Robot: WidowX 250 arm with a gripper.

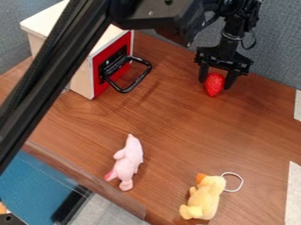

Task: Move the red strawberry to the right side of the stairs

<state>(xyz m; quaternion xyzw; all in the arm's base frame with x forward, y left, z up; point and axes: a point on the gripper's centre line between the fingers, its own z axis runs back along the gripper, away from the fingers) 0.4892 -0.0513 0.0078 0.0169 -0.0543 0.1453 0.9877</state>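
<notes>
Where the gripper [217,81] hangs, it apparently holds the strawberry [214,84].

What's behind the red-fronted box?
A grey fabric partition shows beyond the box. The floor-level space directly behind is covered by the box itself, and the robot arm crosses in front, so I can't tell whether anything sits there.

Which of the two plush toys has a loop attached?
The yellow plush with the orange beak: a thin white loop shows at its head. The pink plush shows no loop.
</notes>
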